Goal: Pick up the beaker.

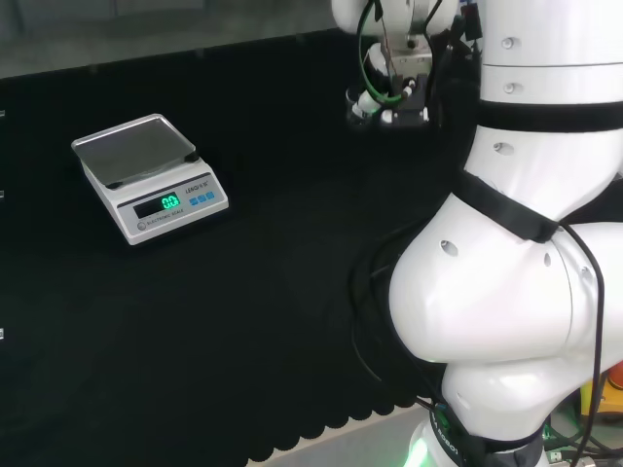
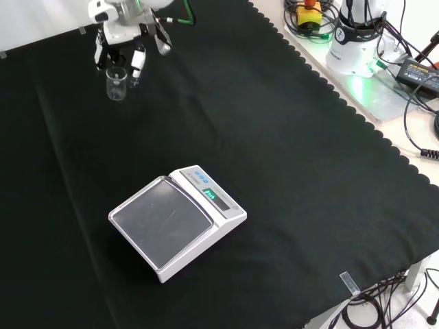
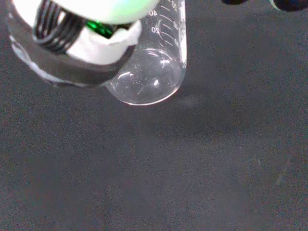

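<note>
Small clear glass beaker (image 2: 116,83) with printed graduations, upright at the far left corner of the black-clothed table (image 2: 288,157) in the front view, right at the black and white hand (image 2: 123,34). Fingers (image 2: 137,62) hanging either side; exact spread, and whether they are closed on the beaker, hard to tell. Best kept level, with even grip around the wall, avoiding tipping. One beaker, one white scale (image 2: 178,221).

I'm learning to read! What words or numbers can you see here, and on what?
"40" and "20": marks on the beaker.
Green digits on the scale display: "0.0".
Labels on the scale front: too small to read.
</note>
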